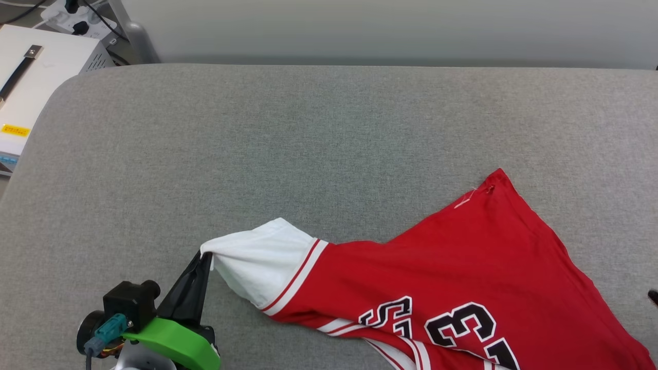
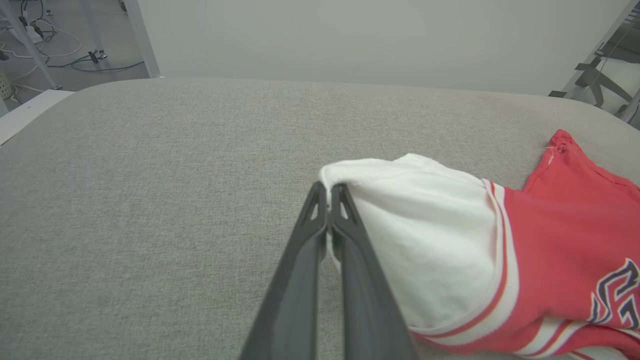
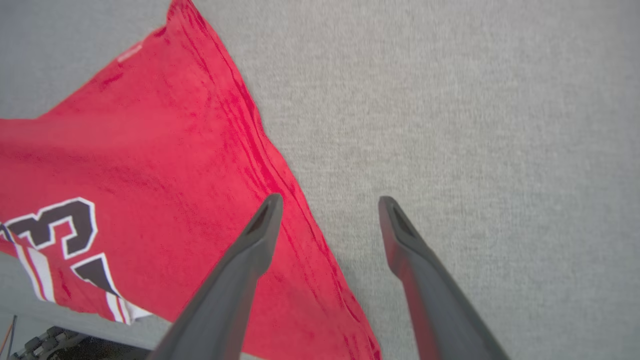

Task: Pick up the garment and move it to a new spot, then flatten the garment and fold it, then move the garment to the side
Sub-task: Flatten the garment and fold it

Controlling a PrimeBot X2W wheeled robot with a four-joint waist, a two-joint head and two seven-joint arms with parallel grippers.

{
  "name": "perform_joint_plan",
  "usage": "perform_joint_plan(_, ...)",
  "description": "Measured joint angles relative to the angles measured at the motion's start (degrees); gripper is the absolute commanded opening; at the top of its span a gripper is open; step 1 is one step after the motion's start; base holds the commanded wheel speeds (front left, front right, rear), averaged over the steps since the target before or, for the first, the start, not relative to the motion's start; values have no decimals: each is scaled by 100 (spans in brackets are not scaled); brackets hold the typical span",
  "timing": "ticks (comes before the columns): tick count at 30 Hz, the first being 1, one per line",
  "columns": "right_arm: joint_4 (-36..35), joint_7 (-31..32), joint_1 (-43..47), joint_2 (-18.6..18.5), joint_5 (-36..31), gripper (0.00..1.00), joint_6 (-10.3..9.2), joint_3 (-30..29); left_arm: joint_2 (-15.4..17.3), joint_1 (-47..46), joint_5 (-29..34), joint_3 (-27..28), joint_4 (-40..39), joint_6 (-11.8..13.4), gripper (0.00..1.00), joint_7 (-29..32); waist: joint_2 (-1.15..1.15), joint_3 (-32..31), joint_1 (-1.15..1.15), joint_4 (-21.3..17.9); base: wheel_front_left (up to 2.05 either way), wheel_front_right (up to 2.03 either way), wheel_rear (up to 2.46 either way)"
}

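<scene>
The garment is a red jersey with a white sleeve, striped trim and a black number print; it lies across the near right of the grey table. My left gripper is shut on the sleeve's cuff edge, and the left wrist view shows its fingers pinched on white cloth. In the right wrist view my right gripper stands open above the garment's red edge, one finger over the cloth and the other over bare table, holding nothing.
A white box with a black handle sits off the table's far left corner, with a power strip and cables behind it. A pale wall runs along the table's far edge. The near table edge shows at the lower left of the right wrist view.
</scene>
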Motion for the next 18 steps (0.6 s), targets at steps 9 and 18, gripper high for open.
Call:
perform_joint_plan(9, -1035, 661, -1485, -460, -294, 100, 0, 165, -22, -90, 10, -67, -41, 0, 0, -1, 0, 215, 0, 107, 0, 0, 0)
perform_joint_plan(18, -380, 2023, -3496, -399, -539, 100, 0, 1746, -140, -454, 82, -203, -7, -34, 0, -18, 0, 532, 0, 320, 0, 0, 0)
